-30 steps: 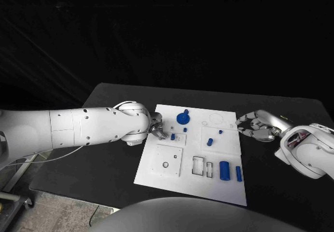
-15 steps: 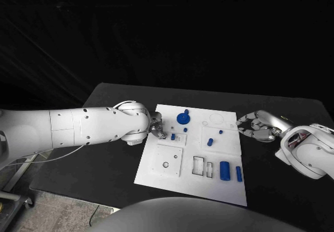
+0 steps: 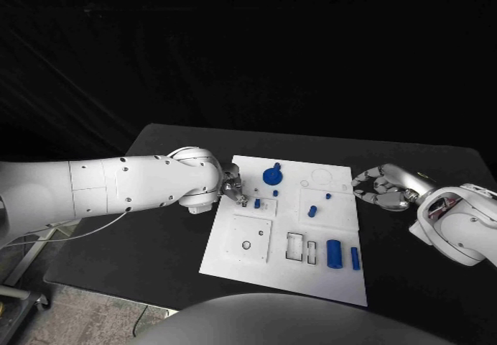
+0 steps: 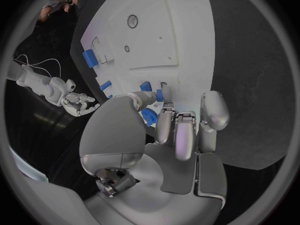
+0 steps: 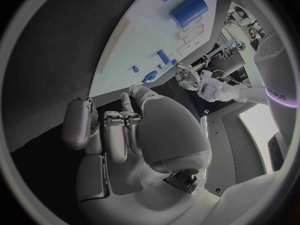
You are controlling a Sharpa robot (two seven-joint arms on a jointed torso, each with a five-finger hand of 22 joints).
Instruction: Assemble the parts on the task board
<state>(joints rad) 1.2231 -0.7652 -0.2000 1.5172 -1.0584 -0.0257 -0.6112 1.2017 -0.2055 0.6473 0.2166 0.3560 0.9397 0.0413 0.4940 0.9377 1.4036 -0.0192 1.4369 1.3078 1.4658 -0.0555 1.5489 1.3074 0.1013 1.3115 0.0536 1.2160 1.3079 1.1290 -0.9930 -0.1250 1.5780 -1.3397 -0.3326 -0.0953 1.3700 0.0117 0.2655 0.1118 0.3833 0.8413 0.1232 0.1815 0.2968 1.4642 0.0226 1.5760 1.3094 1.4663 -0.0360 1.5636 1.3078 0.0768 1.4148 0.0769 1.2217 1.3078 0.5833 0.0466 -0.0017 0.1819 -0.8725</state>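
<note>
Board [image 3: 248, 241]: white plate, mid tabletop [image 3: 155, 237], long side running away from the robot; cut-outs and outlined recesses across it.
Left hand [image 3: 232, 188]: at the board's left edge, over the far half; fingers [image 4: 177, 130] curled together, tips down at a small blue peg [image 3: 257, 203]. Whether the peg is pinched or only touched: cannot tell.
Right hand [image 3: 381, 187]: off the board, just past its right edge, above the tabletop; fingers [image 5: 116, 135] curled in, nothing seen in them.
Disc [image 3: 272, 175]: round, blue, near the far end of the board, just beside the left hand.
Peg: upright by the small square recess, at the left fingertips.
Small parts: one blue piece [image 3: 312, 211] mid-board, right of centre; a smaller one [image 3: 327, 195] beyond it.
Large cylinder [image 3: 333, 253]: blue, lying on the near right part of the board, axis along the long side.
Thin bar [image 3: 354, 258]: blue, lying just beside the cylinder, nearer the right edge.
Slots [image 3: 302, 247]: two narrow rectangular openings left of the cylinder; contents too small to tell.
Square panel [image 3: 248, 236]: near left of the board, with a small dark ring on it.
</note>
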